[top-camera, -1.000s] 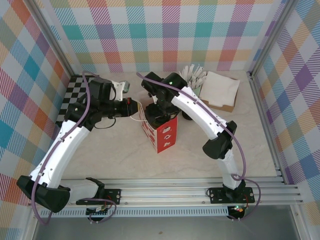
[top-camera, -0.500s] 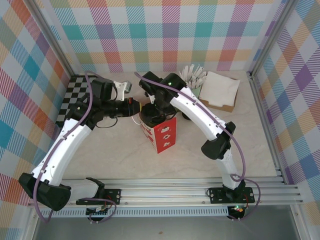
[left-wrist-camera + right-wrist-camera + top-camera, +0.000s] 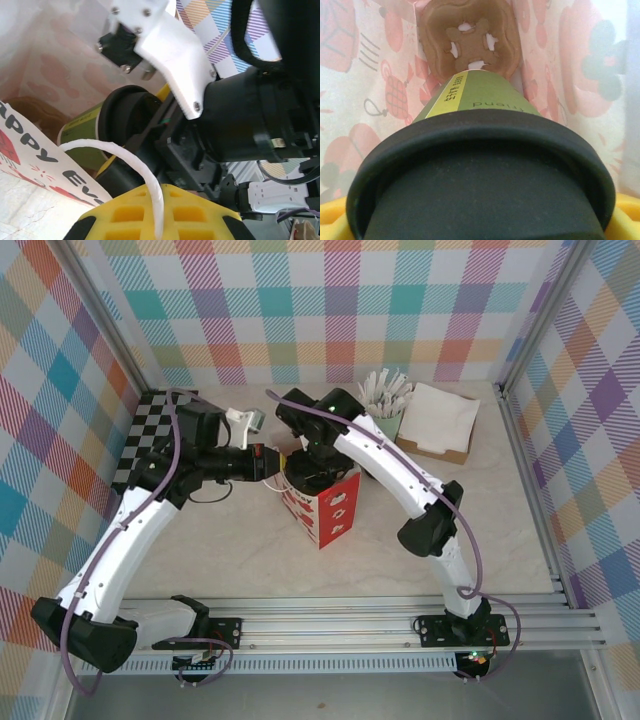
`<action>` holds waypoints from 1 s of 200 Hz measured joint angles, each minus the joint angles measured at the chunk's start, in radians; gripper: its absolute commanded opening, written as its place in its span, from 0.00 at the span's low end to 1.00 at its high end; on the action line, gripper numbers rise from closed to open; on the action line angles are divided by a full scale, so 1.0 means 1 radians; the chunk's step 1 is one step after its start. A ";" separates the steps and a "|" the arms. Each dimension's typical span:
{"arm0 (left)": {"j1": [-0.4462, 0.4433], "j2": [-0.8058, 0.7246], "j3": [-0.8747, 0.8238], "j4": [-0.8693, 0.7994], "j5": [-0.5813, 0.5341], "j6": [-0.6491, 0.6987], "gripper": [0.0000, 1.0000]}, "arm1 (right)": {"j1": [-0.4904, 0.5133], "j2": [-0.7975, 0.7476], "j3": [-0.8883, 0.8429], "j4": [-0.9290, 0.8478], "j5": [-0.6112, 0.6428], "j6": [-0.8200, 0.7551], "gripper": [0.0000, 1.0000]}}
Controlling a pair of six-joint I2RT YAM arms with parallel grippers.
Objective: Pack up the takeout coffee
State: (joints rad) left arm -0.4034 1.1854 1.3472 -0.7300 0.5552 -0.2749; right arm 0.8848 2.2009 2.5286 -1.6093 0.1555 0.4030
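Two jobs at once | left end effector [image 3: 264, 454] pinches handle cord [image 3: 145, 180], holding paper bag [image 3: 332, 512] mouth open | right end effector [image 3: 312, 474], spread wide, grips takeout coffee [image 3: 480, 100] inside bag.

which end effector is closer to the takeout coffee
Right. The right end effector grips the takeout coffee at its lid inside the bag; the left end effector pinches the bag's handle.

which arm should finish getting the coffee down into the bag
Right. The right gripper holds the takeout coffee near its lid, inside the mouth of the paper bag. The left gripper is shut on the bag's white handle, so it looks busy steadying the bag.
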 measured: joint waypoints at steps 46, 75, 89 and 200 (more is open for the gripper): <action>0.008 0.012 0.000 0.011 0.022 0.003 0.42 | 0.005 0.025 0.000 0.000 -0.002 -0.015 0.61; 0.050 0.010 0.000 -0.002 0.021 0.005 0.58 | 0.006 0.025 -0.002 0.000 0.002 -0.031 0.61; 0.075 0.006 0.007 -0.006 0.020 0.014 0.65 | 0.006 0.025 -0.008 0.000 0.001 -0.040 0.61; 0.150 0.436 0.346 -0.081 -0.270 0.377 0.67 | 0.006 0.001 -0.061 0.000 -0.011 -0.068 0.60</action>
State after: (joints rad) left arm -0.2535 1.6211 1.6928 -0.8112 0.2855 0.1024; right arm 0.8906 2.2021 2.4680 -1.6093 0.1448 0.3351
